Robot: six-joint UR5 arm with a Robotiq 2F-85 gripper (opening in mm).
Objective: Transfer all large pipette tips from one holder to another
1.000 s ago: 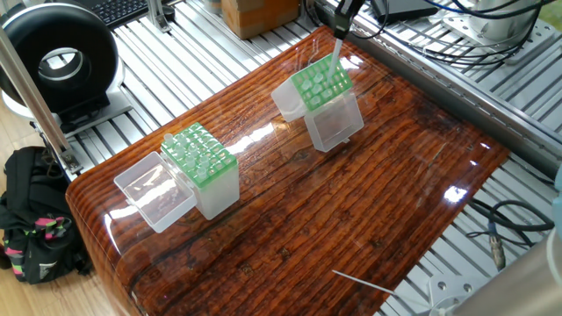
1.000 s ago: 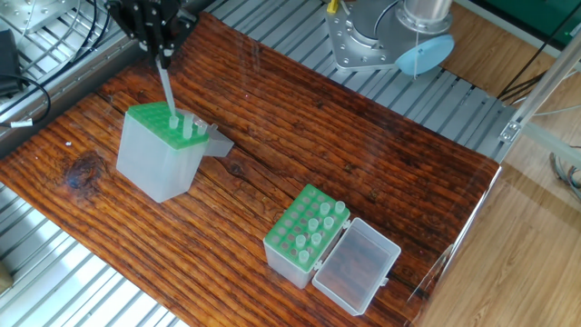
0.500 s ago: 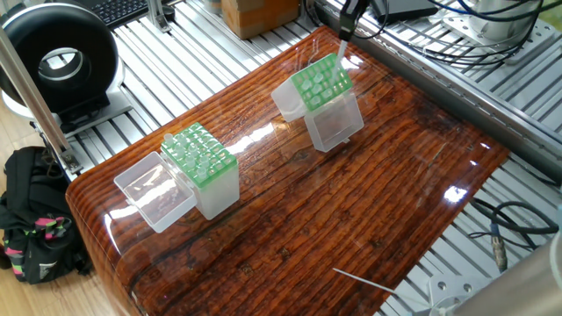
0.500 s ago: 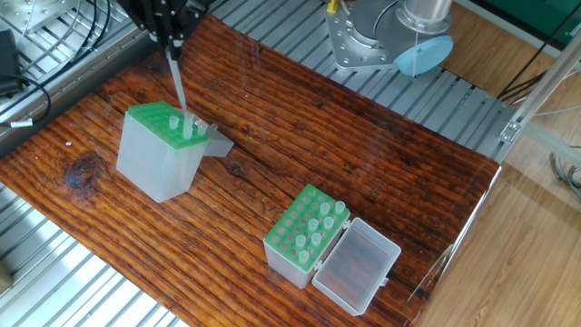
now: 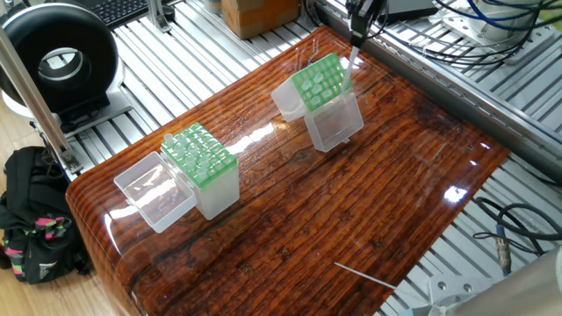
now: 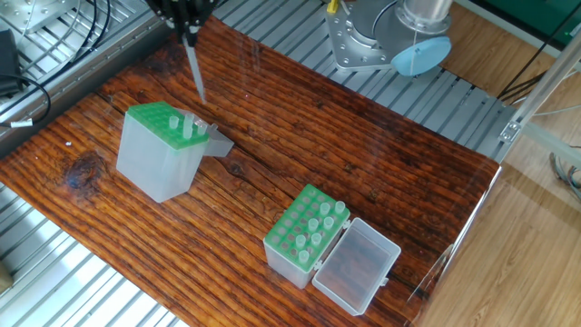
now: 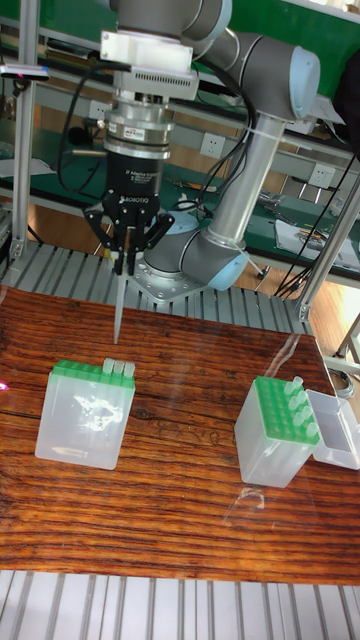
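The pincer (image 7: 125, 262) is clamped on the wide top of one pipette tip (image 7: 119, 310), hanging clear above the source holder (image 7: 85, 413). The tip appears light, thin-walled and slippery: grip the collar only, gently.

one large pipette tip (image 7: 118, 312): thin, whitish, see-through, hangs point down in the air, clear of the holes | a few more tips (image 6: 193, 127): stand upright in the green-topped holder (image 6: 160, 150) | many tips (image 6: 318, 221): stand in the other holder (image 6: 304, 236)

Green grids (image 6: 162, 121), whitish tips (image 6: 194, 65), seemingly reddish-brown striped table (image 6: 363, 173).
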